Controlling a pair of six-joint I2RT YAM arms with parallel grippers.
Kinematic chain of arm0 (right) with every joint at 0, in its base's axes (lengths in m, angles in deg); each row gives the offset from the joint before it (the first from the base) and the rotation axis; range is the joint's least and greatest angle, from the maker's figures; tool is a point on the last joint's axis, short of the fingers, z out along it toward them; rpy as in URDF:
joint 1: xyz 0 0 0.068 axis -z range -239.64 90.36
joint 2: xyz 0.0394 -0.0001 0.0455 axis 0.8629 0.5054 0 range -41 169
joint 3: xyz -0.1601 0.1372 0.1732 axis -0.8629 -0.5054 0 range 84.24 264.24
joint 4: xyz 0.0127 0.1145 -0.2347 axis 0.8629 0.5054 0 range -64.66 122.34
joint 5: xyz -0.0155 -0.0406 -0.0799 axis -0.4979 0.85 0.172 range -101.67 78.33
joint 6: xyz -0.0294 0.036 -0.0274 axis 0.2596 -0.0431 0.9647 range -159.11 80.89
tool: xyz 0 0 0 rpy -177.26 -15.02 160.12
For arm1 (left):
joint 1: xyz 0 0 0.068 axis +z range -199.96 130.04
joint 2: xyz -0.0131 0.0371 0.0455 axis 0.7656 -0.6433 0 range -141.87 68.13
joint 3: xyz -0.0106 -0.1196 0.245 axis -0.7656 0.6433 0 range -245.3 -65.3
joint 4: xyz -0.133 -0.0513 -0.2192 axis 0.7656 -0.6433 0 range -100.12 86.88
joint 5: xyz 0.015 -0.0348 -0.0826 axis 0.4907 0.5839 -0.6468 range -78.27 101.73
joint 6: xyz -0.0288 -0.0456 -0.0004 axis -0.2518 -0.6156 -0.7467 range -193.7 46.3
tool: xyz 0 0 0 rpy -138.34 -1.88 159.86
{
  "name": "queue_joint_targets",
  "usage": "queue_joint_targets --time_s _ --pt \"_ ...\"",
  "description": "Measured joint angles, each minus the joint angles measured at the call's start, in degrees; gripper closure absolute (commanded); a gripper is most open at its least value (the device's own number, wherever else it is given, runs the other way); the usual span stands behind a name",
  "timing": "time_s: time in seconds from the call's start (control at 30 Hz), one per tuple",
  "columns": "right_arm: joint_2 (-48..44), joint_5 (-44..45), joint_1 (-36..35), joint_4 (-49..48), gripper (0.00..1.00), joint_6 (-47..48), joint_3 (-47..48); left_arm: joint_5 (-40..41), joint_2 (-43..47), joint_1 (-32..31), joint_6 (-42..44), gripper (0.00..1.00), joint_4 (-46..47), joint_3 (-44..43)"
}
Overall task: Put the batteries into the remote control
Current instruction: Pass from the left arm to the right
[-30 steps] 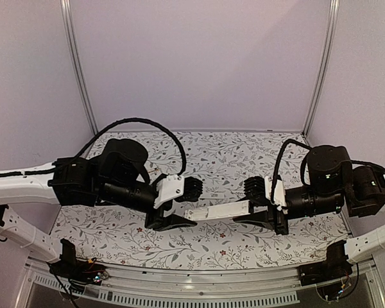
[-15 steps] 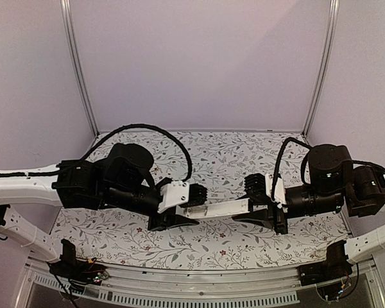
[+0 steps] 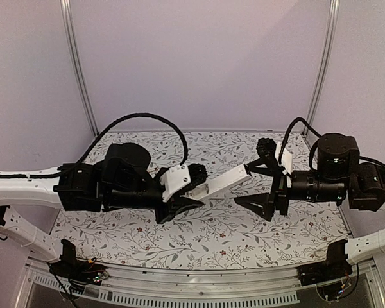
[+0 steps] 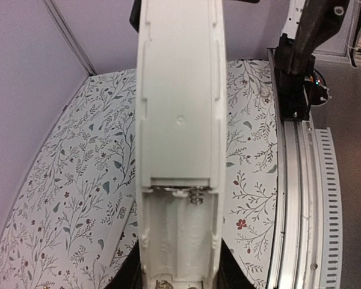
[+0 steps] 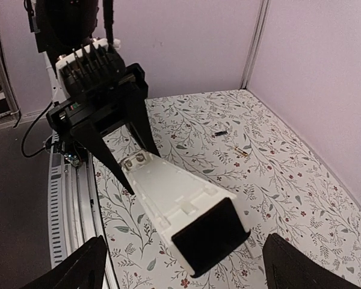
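Showing white remote control (image 4: 179, 108), open bay (image 4: 175, 241), possibly dark-tipped

2 robot arms reach inward toward each other. The left arm (image 3: 25, 186) stretches in low from the left with its wrist roughly level. The left gripper (image 3: 191, 190) is clamped on one end of the remote control (image 3: 224, 183). The right arm (image 3: 372, 192) comes in from the right. The right gripper (image 3: 250, 186) has its jaws spread wide, 1 finger high and 1 low, either side of the remote's far end without gripping it.
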Motion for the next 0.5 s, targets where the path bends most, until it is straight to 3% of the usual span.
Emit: queue_joint_targets --time_s 0.3,0.5 --pt "-0.02 2.47 12.72 -3.76 0.07 -22.43 -0.11 17.44 -5.2 -0.02 -6.58 1.0 4.85 -1.4" --pt "2.82 0.55 14.93 -7.78 0.1 -36.04 -0.11 23.34 -7.91 -0.04 -9.42 1.0 4.87 -3.56"
